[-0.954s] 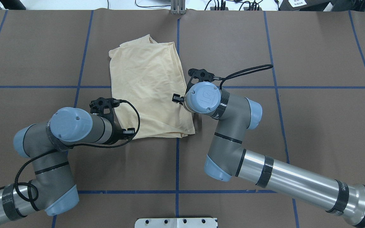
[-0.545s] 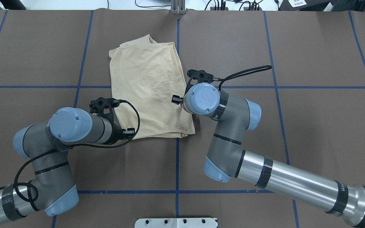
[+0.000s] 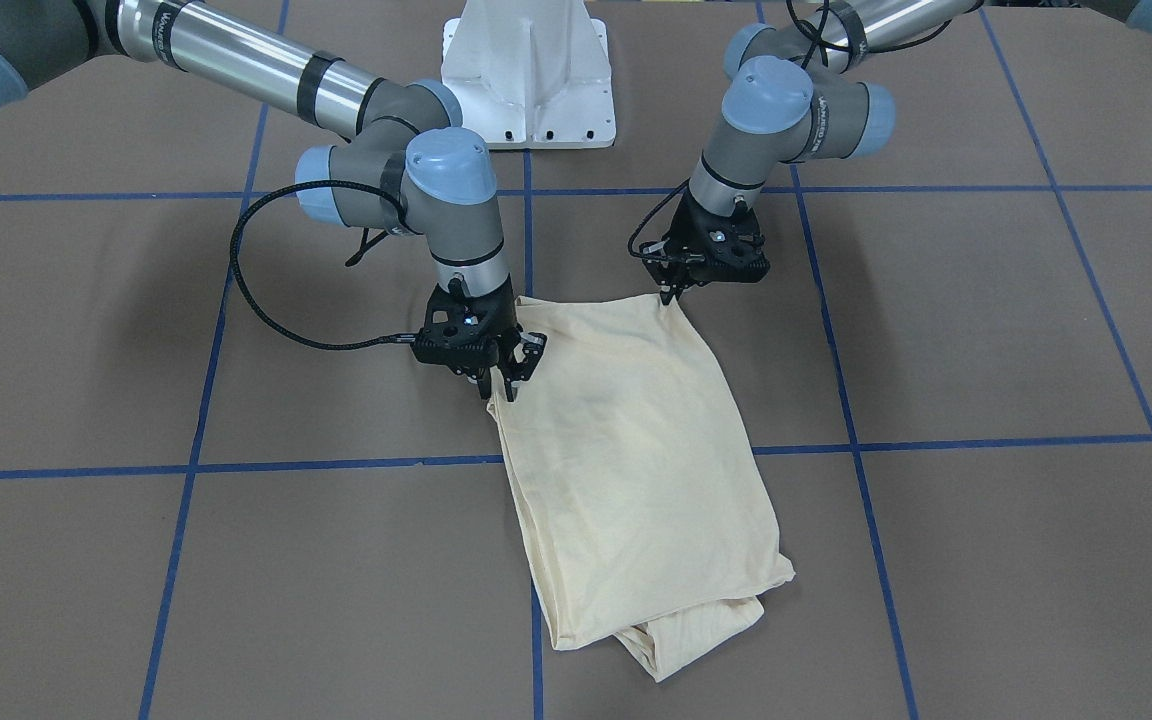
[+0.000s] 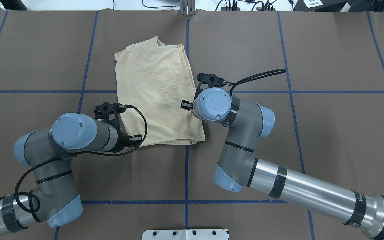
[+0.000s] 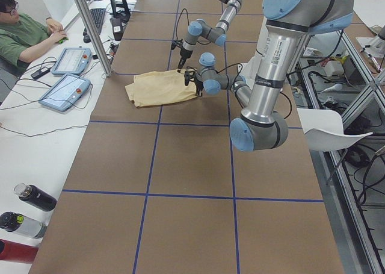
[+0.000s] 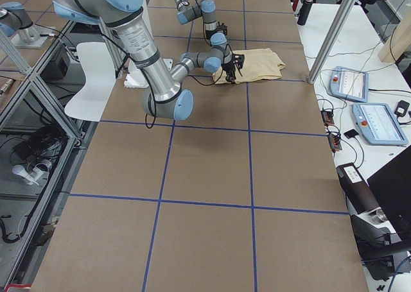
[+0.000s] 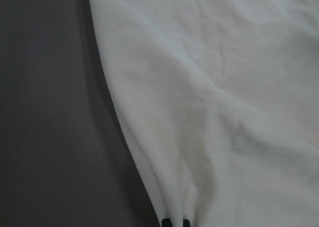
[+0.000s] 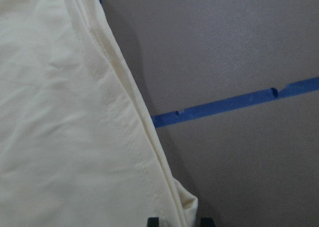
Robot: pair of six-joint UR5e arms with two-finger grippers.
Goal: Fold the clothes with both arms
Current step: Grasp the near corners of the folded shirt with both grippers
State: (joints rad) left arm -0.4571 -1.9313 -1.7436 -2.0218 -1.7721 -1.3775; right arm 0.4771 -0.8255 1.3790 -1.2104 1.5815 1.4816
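Observation:
The cream-yellow shirt (image 3: 636,450) lies folded into a long panel on the brown table, print and label hidden. It also shows from overhead (image 4: 155,93). My left gripper (image 3: 674,292) is shut on the shirt's corner nearest the robot. In the left wrist view its tips (image 7: 174,222) pinch the cloth (image 7: 224,87). My right gripper (image 3: 498,388) sits at the shirt's opposite long edge. In the right wrist view its tips (image 8: 178,221) stand apart around a hemmed corner (image 8: 187,204). From overhead both grippers show partly past the wrists (image 4: 75,131) (image 4: 212,103).
The white pedestal base (image 3: 528,70) stands behind the shirt. Blue tape lines (image 4: 186,173) grid the table. An operator (image 5: 24,33), tablets (image 5: 66,90) and bottles (image 5: 33,197) are along the far white bench. A metal post (image 5: 90,27) rises there.
My right gripper has closed partway. The left arm and the shirt have not moved.

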